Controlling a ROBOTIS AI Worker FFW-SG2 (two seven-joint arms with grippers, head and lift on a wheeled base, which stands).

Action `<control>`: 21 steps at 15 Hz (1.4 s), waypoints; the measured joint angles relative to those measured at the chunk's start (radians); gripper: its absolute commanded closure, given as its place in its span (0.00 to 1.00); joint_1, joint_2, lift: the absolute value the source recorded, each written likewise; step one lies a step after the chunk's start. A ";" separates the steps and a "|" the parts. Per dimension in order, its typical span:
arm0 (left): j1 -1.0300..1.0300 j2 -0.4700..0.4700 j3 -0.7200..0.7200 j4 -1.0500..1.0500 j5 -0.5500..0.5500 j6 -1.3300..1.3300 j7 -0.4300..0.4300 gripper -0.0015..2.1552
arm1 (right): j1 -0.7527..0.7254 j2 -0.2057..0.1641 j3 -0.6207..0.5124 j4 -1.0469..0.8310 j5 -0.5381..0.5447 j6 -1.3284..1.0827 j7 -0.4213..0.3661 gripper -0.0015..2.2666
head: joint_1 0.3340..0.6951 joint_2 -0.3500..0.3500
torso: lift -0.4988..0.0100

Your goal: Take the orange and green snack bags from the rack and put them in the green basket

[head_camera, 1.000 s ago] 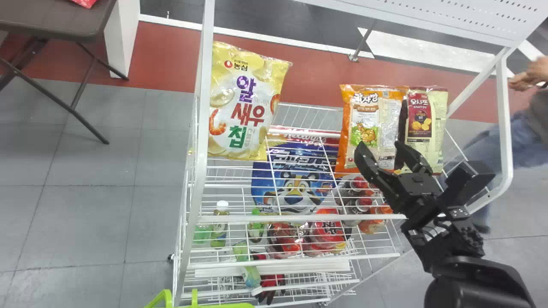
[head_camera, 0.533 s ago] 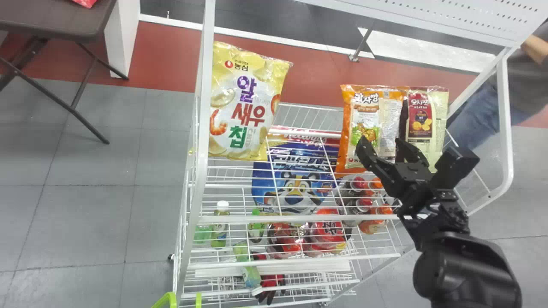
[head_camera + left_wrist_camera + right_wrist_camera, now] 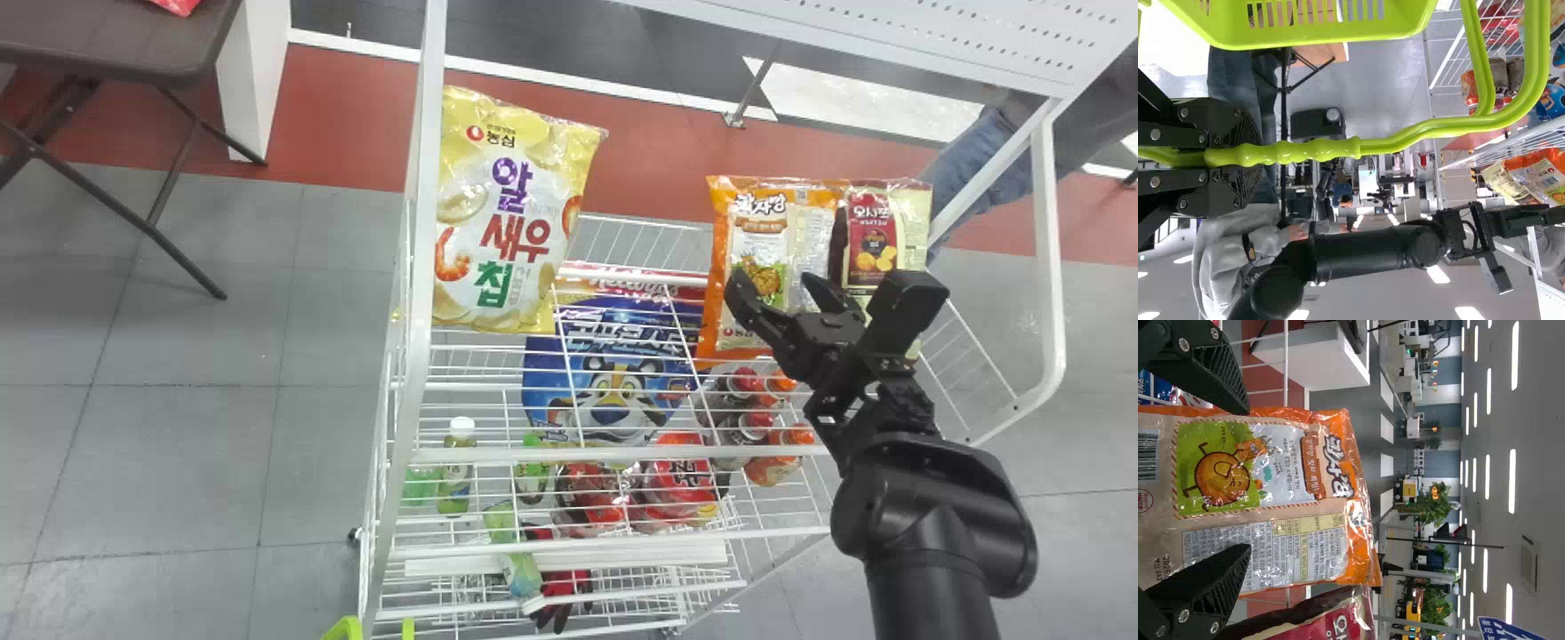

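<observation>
The two flat black fingers of the right gripper [image 3: 771, 279] stand apart, pointed at a glossy orange snack bag [image 3: 1338, 568] on the white wire rack [image 3: 418, 311], with nothing clamped between them. Behind them, the black right arm [image 3: 933, 533] rises from the near right, bending at the wrist toward the far side and slightly left. The orange bag lies directly ahead of the fingertips, one finger beside its left edge and the other across its front; whether either touches it cannot be told. The bag stands upright, its crinkled plastic catching the light around a clear-and-white front, a green cartoon panel and a block of small print. Just to its right stands a pale yellow-green snack bag with a dark red panel [image 3: 911, 213], while a large yellow-and-white chip bag [image 3: 507, 213] occupies the rack's left side. Lower and between them sits a blue cereal bag with a tiger's face [image 3: 613, 382], with red- and orange-capped bottles [image 3: 756, 422] to its near right. At near left, the left gripper [image 3: 1238, 157] has its fingers closed around the ribbed handle of the lime-green plastic basket [image 3: 1331, 37]. A dark folding table [image 3: 124, 44] stands at far left.
</observation>
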 measured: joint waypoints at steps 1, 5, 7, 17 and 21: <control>-0.001 0.000 0.000 0.002 0.000 0.000 0.000 0.91 | -0.010 -0.002 0.003 0.018 0.009 -0.001 -0.006 0.27 | 1.00 0.00 | 0.98; -0.016 0.000 0.000 0.019 0.001 0.001 0.003 0.91 | -0.024 -0.014 0.004 0.045 0.013 0.007 -0.005 0.99 | 1.00 0.00 | 0.98; -0.027 -0.001 0.000 0.031 0.002 0.003 0.003 0.91 | -0.021 -0.014 0.005 0.046 0.008 -0.002 0.010 0.99 | 1.00 0.00 | 0.98; -0.030 -0.001 0.004 0.036 0.005 0.003 -0.001 0.91 | 0.058 -0.004 -0.006 -0.018 -0.065 -0.090 -0.013 0.99 | 1.00 0.00 | 0.98; -0.031 -0.002 0.007 0.032 0.007 0.000 0.000 0.91 | 0.218 0.004 -0.048 -0.253 -0.173 -0.047 -0.005 0.99 | 1.00 0.00 | 0.98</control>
